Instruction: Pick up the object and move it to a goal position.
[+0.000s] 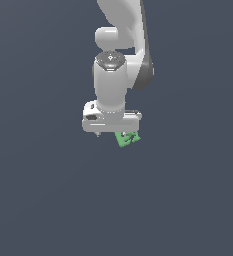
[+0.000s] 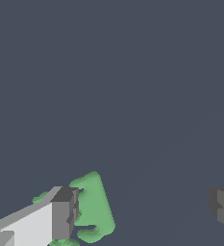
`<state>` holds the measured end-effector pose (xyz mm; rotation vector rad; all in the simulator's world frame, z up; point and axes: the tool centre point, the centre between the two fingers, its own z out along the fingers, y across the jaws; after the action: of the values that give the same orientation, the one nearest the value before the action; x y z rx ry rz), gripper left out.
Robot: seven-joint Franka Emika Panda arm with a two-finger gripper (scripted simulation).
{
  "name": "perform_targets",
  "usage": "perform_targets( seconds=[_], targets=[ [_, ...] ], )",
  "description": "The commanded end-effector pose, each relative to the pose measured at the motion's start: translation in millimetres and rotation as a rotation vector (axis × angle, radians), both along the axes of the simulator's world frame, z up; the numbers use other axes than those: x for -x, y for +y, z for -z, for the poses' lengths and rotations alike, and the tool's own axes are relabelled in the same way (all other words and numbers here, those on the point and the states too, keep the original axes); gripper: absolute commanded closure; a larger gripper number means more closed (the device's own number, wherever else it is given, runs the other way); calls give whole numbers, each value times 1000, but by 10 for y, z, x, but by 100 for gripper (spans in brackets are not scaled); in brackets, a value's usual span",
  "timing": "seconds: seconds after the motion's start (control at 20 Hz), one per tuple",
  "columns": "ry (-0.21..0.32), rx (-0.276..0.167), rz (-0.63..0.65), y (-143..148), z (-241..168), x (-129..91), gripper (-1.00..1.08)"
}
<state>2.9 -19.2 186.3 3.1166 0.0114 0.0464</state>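
Observation:
The object is a small bright green blocky piece with dark notches. It shows just below the white hand of my gripper in the exterior view, toward that view's right. In the wrist view the object lies against one grey fingertip, partly hidden behind it. The other fingertip stands far off from it. My gripper is open, the jaws wide apart, and holds nothing. The object sits off-centre between the fingers, close to one of them.
A plain dark grey-blue surface fills both views. The white arm rises straight above the gripper. No other objects or edges show.

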Motion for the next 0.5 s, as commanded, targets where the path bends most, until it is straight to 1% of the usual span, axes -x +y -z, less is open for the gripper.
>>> perform_targets(
  seconds=[0.0,0.45],
  targets=[
    [0,0,0,0,0,0,-92],
    [19,-15,-33,56,98,30,-92]
  ],
)
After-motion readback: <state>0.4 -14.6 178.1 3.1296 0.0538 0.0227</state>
